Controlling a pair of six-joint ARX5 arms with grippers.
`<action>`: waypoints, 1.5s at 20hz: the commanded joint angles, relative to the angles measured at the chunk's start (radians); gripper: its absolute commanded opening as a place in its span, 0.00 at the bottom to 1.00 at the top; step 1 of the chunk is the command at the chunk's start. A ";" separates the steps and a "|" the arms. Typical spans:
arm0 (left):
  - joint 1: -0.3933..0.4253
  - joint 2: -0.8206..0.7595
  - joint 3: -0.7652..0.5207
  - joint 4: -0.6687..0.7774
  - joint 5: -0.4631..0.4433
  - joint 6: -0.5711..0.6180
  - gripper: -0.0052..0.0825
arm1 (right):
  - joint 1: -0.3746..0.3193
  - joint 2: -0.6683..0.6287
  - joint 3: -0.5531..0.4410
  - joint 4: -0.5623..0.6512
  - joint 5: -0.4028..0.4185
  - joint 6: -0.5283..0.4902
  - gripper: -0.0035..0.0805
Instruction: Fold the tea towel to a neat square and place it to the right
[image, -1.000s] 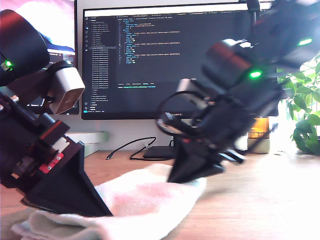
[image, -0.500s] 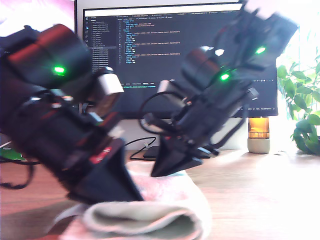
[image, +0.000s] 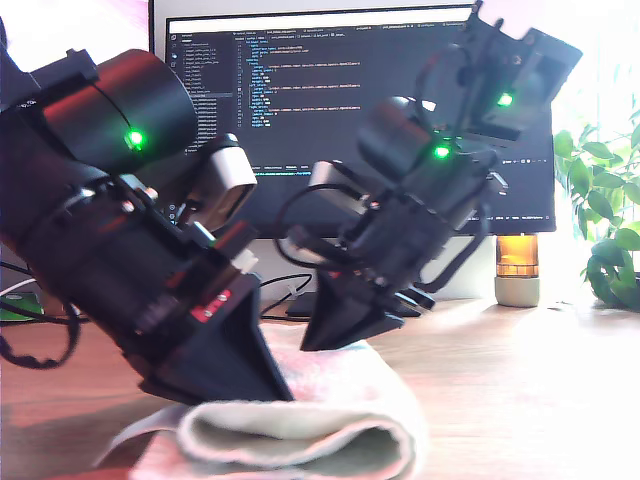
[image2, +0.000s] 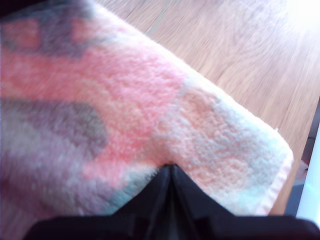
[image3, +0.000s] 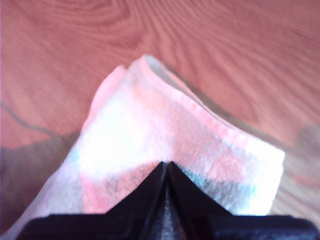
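Observation:
The tea towel (image2: 125, 105) is fluffy cloth in pink, mint and white checks, lying on the wooden table (image2: 240, 55). My first gripper (image2: 170, 167) is shut, its black tips pinching the towel near one corner. My second gripper (image3: 165, 165) is also shut on the towel (image3: 165, 125), where two layered edges show. In the exterior view the towel (image: 310, 435) lies doubled over, its rounded fold facing the camera. Two black arms' closed jaws rest on it, one on the near part (image: 250, 375) and one on the far edge (image: 340, 330). Which arm is which cannot be told.
A monitor (image: 300, 110) with code stands behind the table. A black cable (image: 275, 295) lies at its foot. An amber jar (image: 517, 268) and a green plant (image: 610, 230) are at the exterior view's right. Bare wood (image: 520, 390) stretches to the towel's right there.
The doubled-over towel has been turned, so a rounded fold now faces the camera. In the exterior view the near arm swung right and the far arm drew left.

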 joint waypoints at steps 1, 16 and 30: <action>-0.002 -0.040 -0.019 -0.007 -0.009 0.011 0.04 | -0.010 -0.008 0.008 -0.018 -0.015 0.001 0.03; 0.020 -0.175 -0.021 0.015 -0.168 0.214 0.04 | -0.002 -0.319 -0.003 -0.270 0.029 -0.231 0.03; 0.227 -0.175 -0.079 0.193 0.214 0.356 0.04 | 0.118 -1.134 -0.516 -0.150 0.302 -0.292 0.03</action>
